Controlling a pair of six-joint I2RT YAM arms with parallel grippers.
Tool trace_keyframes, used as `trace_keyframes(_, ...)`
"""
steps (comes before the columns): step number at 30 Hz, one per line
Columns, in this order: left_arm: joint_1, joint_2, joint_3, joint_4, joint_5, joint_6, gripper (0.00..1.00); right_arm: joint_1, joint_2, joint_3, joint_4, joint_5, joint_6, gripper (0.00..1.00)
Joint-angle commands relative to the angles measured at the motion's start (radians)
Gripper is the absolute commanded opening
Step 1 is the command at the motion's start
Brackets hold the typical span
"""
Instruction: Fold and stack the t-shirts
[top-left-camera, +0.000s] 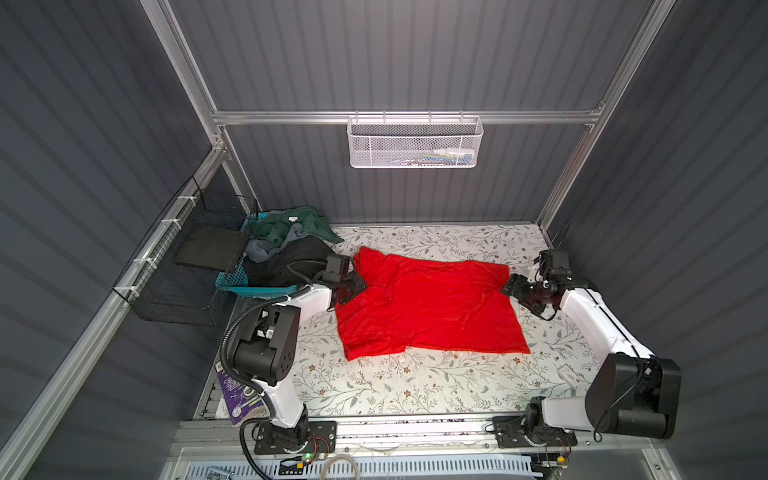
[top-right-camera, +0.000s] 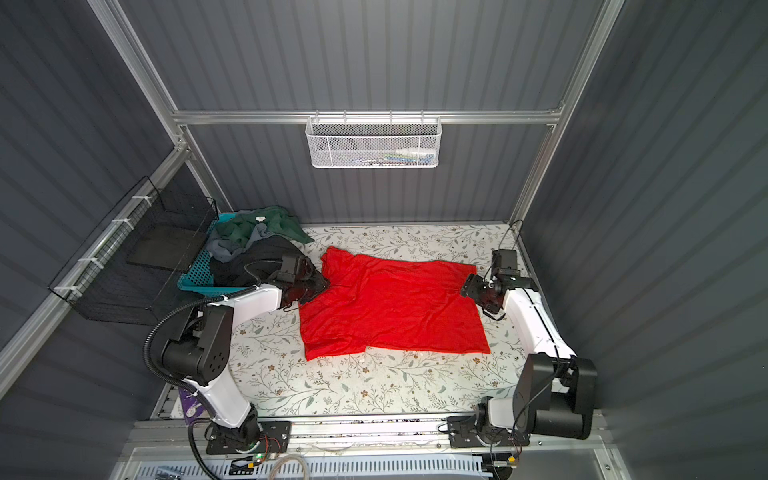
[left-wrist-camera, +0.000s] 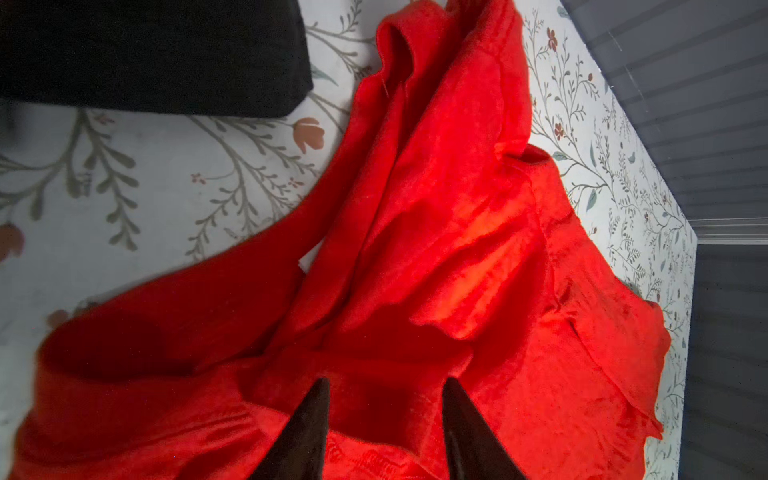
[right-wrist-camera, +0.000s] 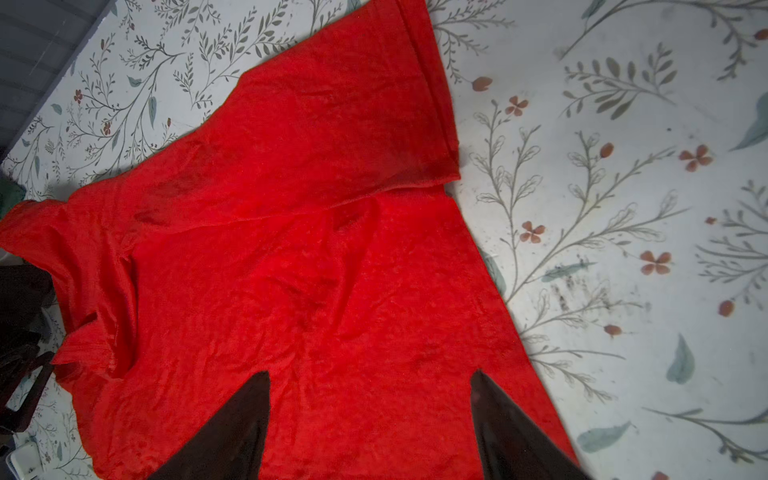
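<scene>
Print: purple booklet (top-left-camera: 239, 401) lettering (too small) | red t-shirt (top-left-camera: 432, 307) spread flat

You see the table (top-left-camera: 415, 390) brightly lit from overhead, the walls (top-left-camera: 83, 124) around it dim. Ahead of your left gripper (left-wrist-camera: 386, 384) the red t-shirt (left-wrist-camera: 457, 249) glares oversaturated, blurring off to one side; a shadow pools between the fingertips (left-wrist-camera: 311, 419).

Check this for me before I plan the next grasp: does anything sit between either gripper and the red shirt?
Nothing visible does. The left gripper hangs open over the red shirt's bunched end, the right gripper open over its opposite edge, only cloth beneath. The basket sits beside the left arm, off both paths.
</scene>
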Motion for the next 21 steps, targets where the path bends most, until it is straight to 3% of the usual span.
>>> trace_keyframes(1,-0.020,0.037,0.045,-0.035,-0.018,0.029,0.46,0.004,0.000,-0.012,0.002,0.003,-0.008,0.76)
trace_keyframes(14,-0.085,0.126,0.136,-0.134,-0.120,0.123,0.43,0.004,-0.001,-0.014,0.005,0.001,-0.010,0.76)
trace_keyframes(21,-0.096,0.148,0.157,-0.157,-0.165,0.161,0.32,0.004,0.002,-0.013,0.008,0.000,-0.007,0.76)
